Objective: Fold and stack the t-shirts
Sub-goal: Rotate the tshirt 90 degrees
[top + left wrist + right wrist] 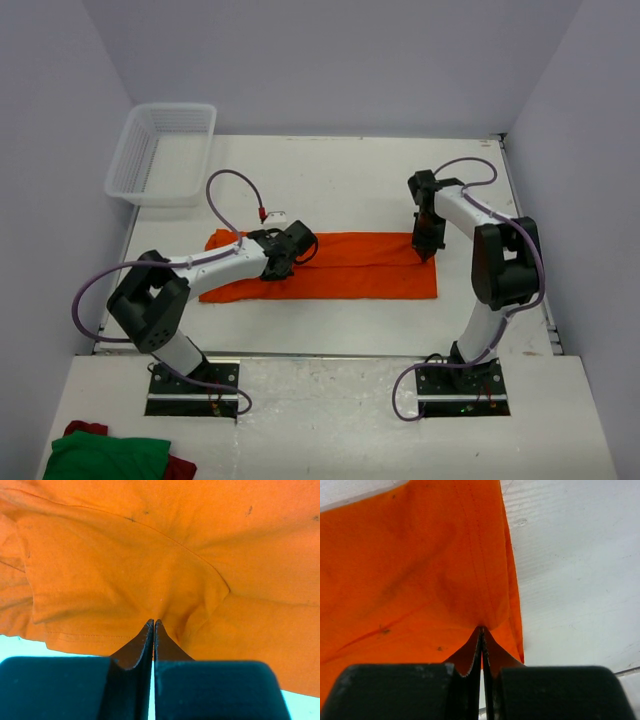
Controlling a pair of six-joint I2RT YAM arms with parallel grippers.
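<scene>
- Table (350, 180): white top, grey walls on three sides; both arm bases on the near edge.
- Orange t-shirt (350, 272): laid flat mid-table as a long strip running left to right, a crease line along its length. It spans the gap between the two arms. Plain, no print. Small dark specks show on the cloth in both wrist views.
- Basket (160, 155): white plastic mesh, far left corner of the table, well apart from the shirt.
- Green garment (105, 455): bunched at the near left, on the ledge beside the left base; a bit of red cloth (85, 430) pokes out just beside it.
- Left gripper (153, 623): down on the left part of the shirt, about midway across its width. Jaws pressed together, a fold of orange fabric drawn up and nipped at the tips.
- Right gripper (481, 629): down at the shirt's right end, just inside the hemmed edge. Jaws pressed together, cloth puckered into the tips; bare table lies to the right.
</scene>
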